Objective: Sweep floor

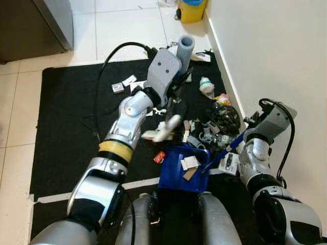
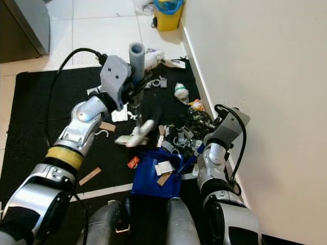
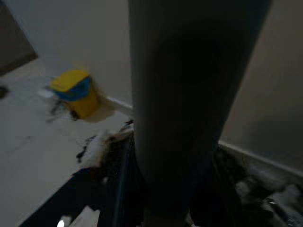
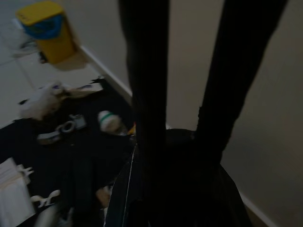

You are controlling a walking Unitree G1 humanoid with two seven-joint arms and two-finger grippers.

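The left claw [image 1: 179,76] is closed around the grey broom handle [image 1: 185,48], bristles among litter [image 1: 214,127] on the black mat [image 1: 66,122]. The right claw [image 1: 244,137] (fingers hard to read; I cannot tell) meets the blue dustpan [image 1: 179,176].

You were looking at a home interior, likely a kitchen or hallway corner. Pale glossy floor tiles [image 1: 117,25] ran toward twelve o'clock, a black mat [image 1: 66,127] covered them at the centre, and a cream wall [image 2: 265,76] with a white skirting board [image 1: 220,56] stood at three o'clock. A small yellow bin [image 2: 167,13] sat at twelve, and a grey appliance or cabinet [image 1: 56,20] at eleven.
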